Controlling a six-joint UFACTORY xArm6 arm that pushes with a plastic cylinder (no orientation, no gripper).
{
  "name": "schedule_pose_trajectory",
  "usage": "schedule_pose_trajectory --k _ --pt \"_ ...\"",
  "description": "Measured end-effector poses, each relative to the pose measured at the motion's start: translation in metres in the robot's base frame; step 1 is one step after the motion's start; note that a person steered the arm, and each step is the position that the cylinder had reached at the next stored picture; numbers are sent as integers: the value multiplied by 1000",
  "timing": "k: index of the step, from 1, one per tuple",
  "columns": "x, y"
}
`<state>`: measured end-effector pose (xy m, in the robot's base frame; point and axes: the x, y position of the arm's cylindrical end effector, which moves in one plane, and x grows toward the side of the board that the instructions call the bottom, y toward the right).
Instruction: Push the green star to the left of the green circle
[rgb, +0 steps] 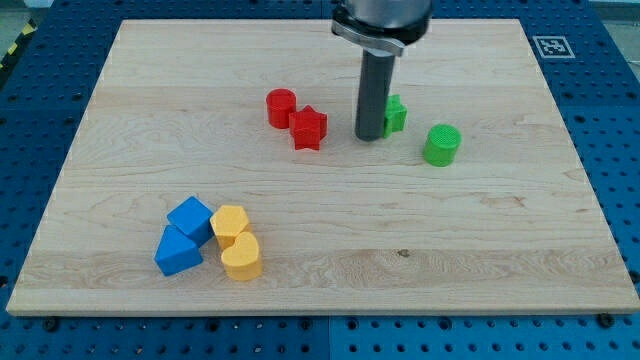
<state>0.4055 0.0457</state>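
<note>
The green star lies on the wooden board right of centre, partly hidden behind my rod. My tip rests on the board at the star's left side, touching or nearly touching it. The green circle stands a little to the right of the star and slightly lower in the view, with a small gap between them.
A red circle and a red star sit together left of my tip. At the lower left, a blue cube, a blue triangular block, a yellow block and a yellow cylinder-like block are clustered.
</note>
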Motion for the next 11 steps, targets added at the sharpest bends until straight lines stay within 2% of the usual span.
schedule_pose_trajectory --k 3,4,5,9,10,11 --pt "-92 8" --pt "-96 18" --pt "-80 35" --pt "9 38" --pt "-4 36" --pt "-27 10"
